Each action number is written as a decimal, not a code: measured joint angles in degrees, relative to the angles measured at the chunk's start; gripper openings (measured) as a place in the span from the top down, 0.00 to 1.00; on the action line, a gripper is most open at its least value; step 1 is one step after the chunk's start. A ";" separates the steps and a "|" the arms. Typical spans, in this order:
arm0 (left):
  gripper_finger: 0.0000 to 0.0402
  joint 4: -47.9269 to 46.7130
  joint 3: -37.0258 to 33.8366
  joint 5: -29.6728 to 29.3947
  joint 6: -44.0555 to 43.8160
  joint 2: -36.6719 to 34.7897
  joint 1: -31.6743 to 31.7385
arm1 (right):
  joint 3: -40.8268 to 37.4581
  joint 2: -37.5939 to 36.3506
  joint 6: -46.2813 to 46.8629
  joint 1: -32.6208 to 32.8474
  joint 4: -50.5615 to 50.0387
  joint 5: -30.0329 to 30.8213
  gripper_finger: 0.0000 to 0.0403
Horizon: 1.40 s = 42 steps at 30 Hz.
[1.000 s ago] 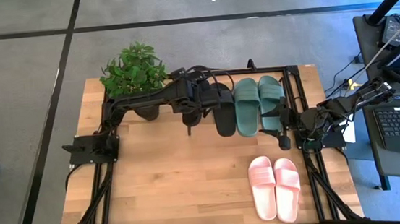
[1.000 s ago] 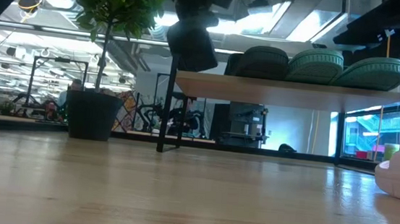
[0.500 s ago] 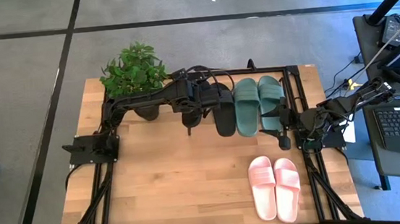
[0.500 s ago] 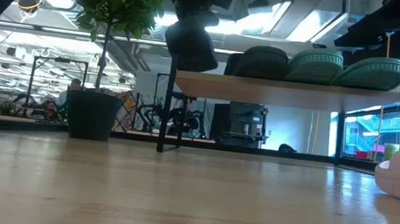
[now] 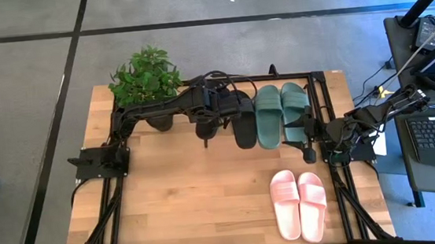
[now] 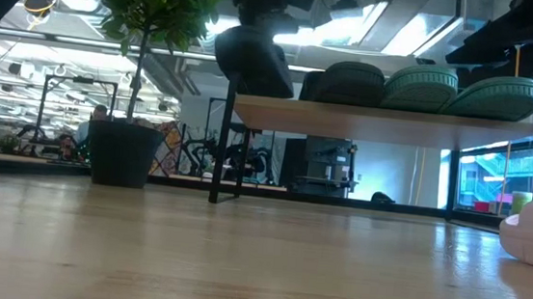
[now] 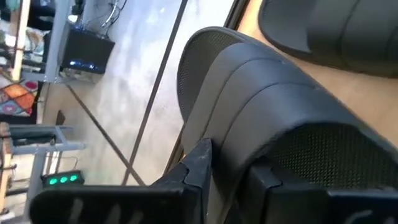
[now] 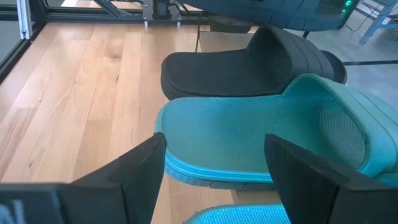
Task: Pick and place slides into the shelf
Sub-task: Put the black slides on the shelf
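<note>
From above, the left tool (image 5: 218, 110) sits over the shelf's (image 5: 308, 78) left end at the surface's (image 5: 184, 196) far edge, beside the potted plant (image 5: 146, 77); the arm hides what it carries. The left wrist view fills that gap: the tool's dark fingers (image 7: 199, 165) pinch a black slide (image 7: 280, 143) by its strap, with a second black slide (image 7: 336, 28) lying just beyond on the wooden board. The low view adds height: the held black slide (image 6: 245, 59) hangs tilted, above the shelf board (image 6: 385, 124) at its left end, while the resting black slide (image 6: 348, 83) and two dark green slides (image 6: 465, 92) lie side by side on top.

The right tool (image 5: 307, 134) waits near the shelf's right end, fingers (image 8: 140, 171) spread, its wrist view looking across the green slide (image 8: 261, 137) to the black one. The pale pink pair (image 5: 298, 203) lies on the surface near the front right corner, well apart from the shelf.
</note>
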 joint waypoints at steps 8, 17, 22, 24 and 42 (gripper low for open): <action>0.87 0.66 0.00 2.37 1.29 0.00 0.02 | 0.00 0.00 0.01 0.00 0.00 0.00 0.33; 0.69 0.77 0.00 3.93 1.29 0.00 -0.02 | 0.00 0.00 1.51 0.00 -0.08 -0.02 0.33; 0.63 1.27 -0.03 5.62 1.27 0.00 -0.26 | 0.00 0.00 1.51 -0.02 -0.22 -0.02 0.33; 0.62 1.33 -0.07 5.64 1.27 0.00 -0.60 | 0.00 0.00 1.51 -0.01 -0.22 -0.02 0.33; 0.62 0.12 4.60 5.14 2.96 -0.63 -3.50 | 0.00 0.01 1.63 0.00 -0.40 -0.02 0.33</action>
